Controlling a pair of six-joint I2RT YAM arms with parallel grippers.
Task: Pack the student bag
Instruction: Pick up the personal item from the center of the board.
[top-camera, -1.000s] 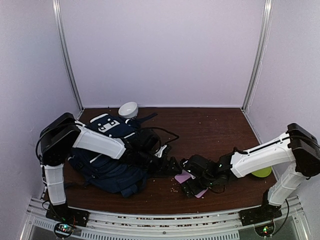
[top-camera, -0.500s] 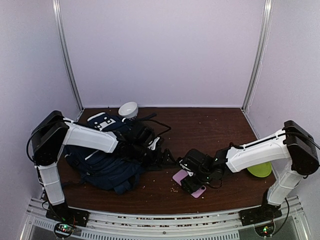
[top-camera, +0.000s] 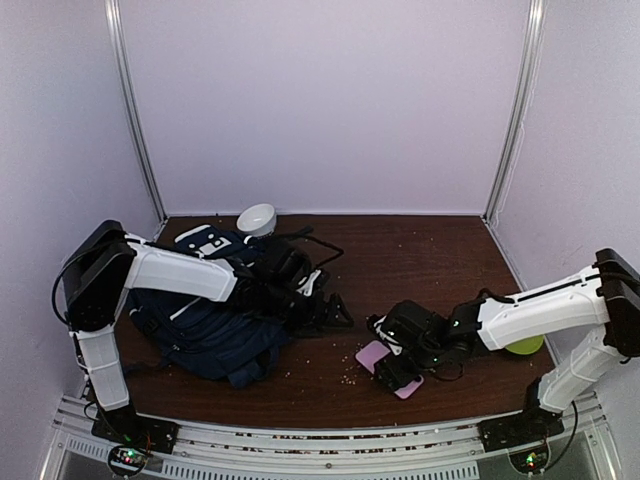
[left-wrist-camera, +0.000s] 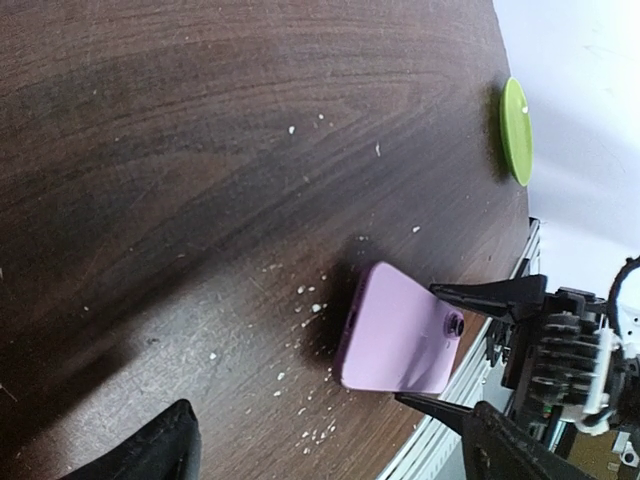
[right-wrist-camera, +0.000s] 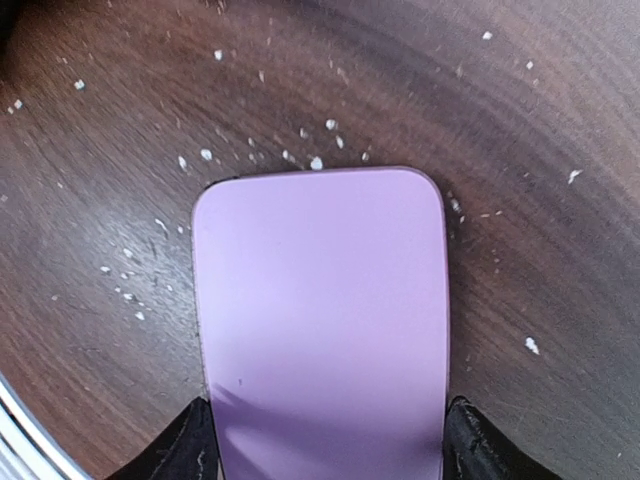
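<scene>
Dark brown wooden tabletop (top-camera: 430, 260), dusted with white crumbs and boxed in by pale lilac walls, carries everything. At the right pincer (right-wrist-camera: 330, 445) a flat lilac-pink slab with rounded corners, phone-like (right-wrist-camera: 320, 300), lies lengthwise between the two black fingers (right-wrist-camera: 190, 450) and reaches forward from them. Each finger sits at a long edge near the slab's middle, but I cannot tell whether they press on it or merely bracket it. The left pincer (top-camera: 337, 314) hangs with its fingers spread wide and nothing between them, the slab just ahead of it. The large navy-blue fabric backpack with white stripes (top-camera: 205, 335) lies behind the left pincer, under that arm, and well apart from the right pincer. The step in hand seems to be securing the slab for the carry to the bag. Done well, it means squeezing evenly on both long edges with the tips kept low against the wood, taking hold near the slab's middle so it cannot pivot, and lifting level. The bag's mouth is not visible, so the left pincer would best find it and hold it open.
</scene>
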